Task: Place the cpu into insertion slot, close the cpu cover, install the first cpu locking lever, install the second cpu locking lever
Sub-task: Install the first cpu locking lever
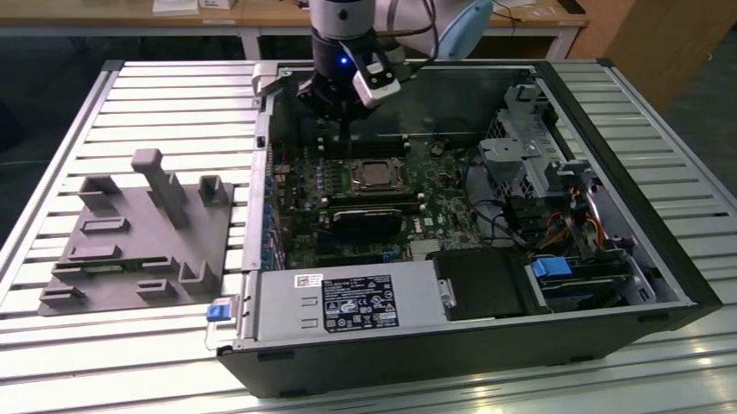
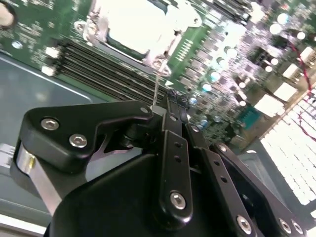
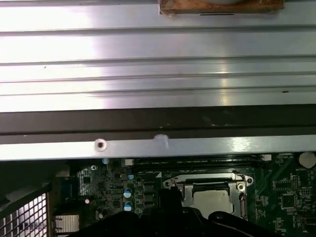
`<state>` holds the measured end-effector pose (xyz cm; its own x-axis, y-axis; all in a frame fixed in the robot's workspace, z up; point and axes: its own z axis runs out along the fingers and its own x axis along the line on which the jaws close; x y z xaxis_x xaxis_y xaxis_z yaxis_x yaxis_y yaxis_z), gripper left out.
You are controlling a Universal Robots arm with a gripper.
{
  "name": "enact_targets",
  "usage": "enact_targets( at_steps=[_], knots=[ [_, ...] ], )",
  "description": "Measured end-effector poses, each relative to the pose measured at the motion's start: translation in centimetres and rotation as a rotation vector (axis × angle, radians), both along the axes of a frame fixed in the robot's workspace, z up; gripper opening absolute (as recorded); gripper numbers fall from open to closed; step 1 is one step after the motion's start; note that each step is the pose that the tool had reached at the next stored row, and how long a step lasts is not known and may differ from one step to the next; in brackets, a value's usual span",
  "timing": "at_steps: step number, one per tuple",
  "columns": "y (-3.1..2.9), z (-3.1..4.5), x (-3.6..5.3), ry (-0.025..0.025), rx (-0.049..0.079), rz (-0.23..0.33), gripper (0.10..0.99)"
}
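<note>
The cpu (image 1: 371, 176) lies in its socket on the green motherboard, its pale silvery top (image 2: 131, 22) showing through the opening of the cpu cover (image 2: 93, 28). The cover lies flat over the socket, with its silvery frame (image 3: 180, 185) around the chip (image 3: 212, 200). A thin wire locking lever (image 2: 156, 84) rises from the socket's corner up to my fingertips. My gripper (image 1: 345, 142) hangs just behind the socket, inside the open computer case. Its black fingers (image 2: 173, 148) are shut together, the tips (image 2: 169, 97) right beside the lever's free end. I cannot tell whether they pinch it.
The case (image 1: 645, 259) lies open on a slatted metal table (image 1: 69, 103). Memory slots (image 2: 98, 64) run beside the socket, with a black heatsink block (image 1: 368, 220) in front. A power supply (image 1: 345, 302), drive cage (image 1: 530, 155) and cables (image 1: 576, 224) fill the rest. A grey fixture (image 1: 138, 233) sits at the exterior view's left.
</note>
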<state>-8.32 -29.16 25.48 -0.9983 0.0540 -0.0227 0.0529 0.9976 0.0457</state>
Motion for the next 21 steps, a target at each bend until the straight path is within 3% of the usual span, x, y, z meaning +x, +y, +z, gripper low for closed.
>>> enact_targets(
  at_steps=[7,9,12,18,21],
  knots=[
    [0.03,-0.14,2.89,0.003,0.0,0.001,0.106],
    [0.02,-0.17,2.96,0.0031,0.002,0.001,0.106],
    [0.0,-0.2,2.96,0.003,0.029,0.004,0.106],
    [0.0,-0.54,3.05,0.0031,0.034,0.012,0.106],
    [0.0,-0.81,3.29,0.003,0.054,0.012,0.106]
  ],
)
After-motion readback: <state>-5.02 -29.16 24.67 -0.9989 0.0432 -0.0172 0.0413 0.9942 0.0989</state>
